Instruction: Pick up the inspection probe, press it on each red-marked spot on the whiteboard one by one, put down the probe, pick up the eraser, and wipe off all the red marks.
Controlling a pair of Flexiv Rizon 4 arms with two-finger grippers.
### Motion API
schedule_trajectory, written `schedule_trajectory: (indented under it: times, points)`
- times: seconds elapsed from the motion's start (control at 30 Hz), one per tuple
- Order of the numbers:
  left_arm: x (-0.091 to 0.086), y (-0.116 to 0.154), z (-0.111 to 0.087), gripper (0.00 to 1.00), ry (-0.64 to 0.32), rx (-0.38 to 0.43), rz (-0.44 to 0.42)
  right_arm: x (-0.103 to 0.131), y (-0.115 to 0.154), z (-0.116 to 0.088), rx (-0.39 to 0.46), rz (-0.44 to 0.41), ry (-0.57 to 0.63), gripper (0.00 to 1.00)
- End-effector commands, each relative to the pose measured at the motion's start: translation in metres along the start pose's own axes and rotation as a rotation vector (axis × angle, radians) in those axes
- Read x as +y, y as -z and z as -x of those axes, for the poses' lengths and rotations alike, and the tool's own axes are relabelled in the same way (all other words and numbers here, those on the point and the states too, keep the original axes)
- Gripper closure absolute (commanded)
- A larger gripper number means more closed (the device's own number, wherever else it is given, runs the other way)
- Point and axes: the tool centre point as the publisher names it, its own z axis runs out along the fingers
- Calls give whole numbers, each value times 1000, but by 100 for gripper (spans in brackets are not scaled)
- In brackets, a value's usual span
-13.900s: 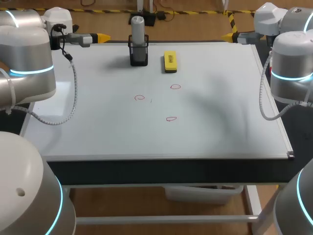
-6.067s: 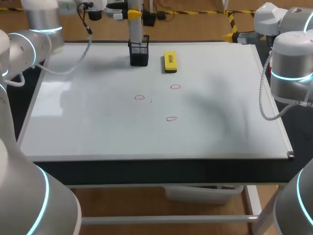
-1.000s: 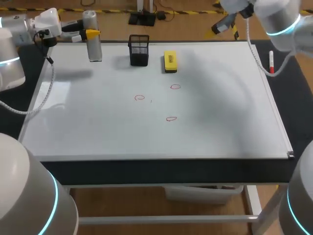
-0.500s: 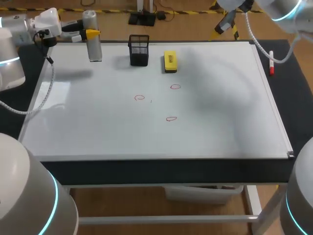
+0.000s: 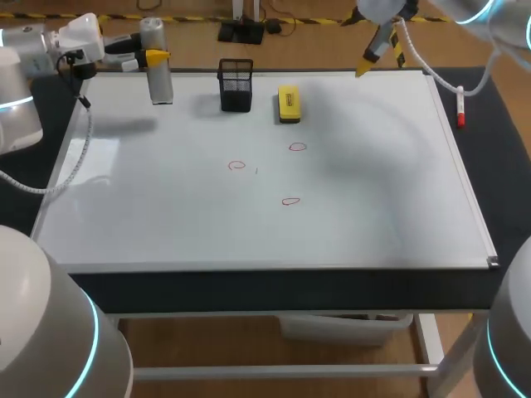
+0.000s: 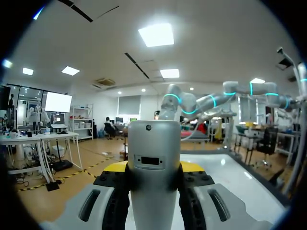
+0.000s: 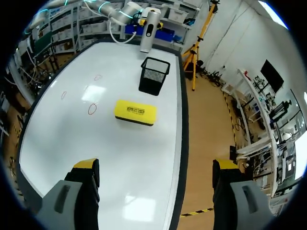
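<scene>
Three red marks (image 5: pixel 237 165) await; your left gripper (image 5: pixel 154 56) clamps the probe (image 5: pixel 158 80) upright for pressing.
Right gripper (image 5: pixel 371 60) spread wide, right of eraser (image 5: pixel 288 104).

in the left wrist view the inspection probe (image 6: pixel 154 143) fills the middle, and its lower end runs off the picture's edge. it hides only the inner part of the left gripper's fingertips clamped around it; the black and grey fingers and part of the yellow fingertips (image 6: pixel 114 166) show on either side. in the right wrist view the right gripper (image 7: pixel 156 165) has its spread fingers cut off at the edge. in the head view the right arm (image 5: pixel 508 29) leaves through the top edge. the red marks (image 5: pixel 297 148) are too small to tell whether they are closed rings. the inside of the mesh holder (image 5: pixel 236 83) cannot be seen.
</scene>
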Motion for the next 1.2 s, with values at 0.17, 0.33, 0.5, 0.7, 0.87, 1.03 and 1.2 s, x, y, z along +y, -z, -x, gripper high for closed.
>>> schedule_trajectory:
  times: [0.17, 0.33, 0.5, 0.7, 0.87, 1.03, 1.2]
  points:
    - [-1, 0, -2, 100, -2, -4, 1, 10, -13, 6, 164, -8, 79, 0]
    - [-1, 0, -2, 100, -2, -4, 1, 18, -21, 7, 208, -17, 137, 0]
    - [-1, 0, -2, 100, -2, -4, 1, 25, -29, 6, 259, -41, 212, 0]
    - [-1, 0, -2, 100, -2, -4, 1, 30, -38, 2, 354, -92, 330, 0]
    - [-1, 0, -2, 100, -2, -4, 1, 39, -42, 0, 399, -85, 396, 0]
    - [-1, 0, -2, 100, -2, -4, 1, 41, -42, 0, 381, -91, 378, 0]
    - [-1, 0, -2, 100, -2, -4, 1, 41, -42, 0, 381, -91, 378, 0]
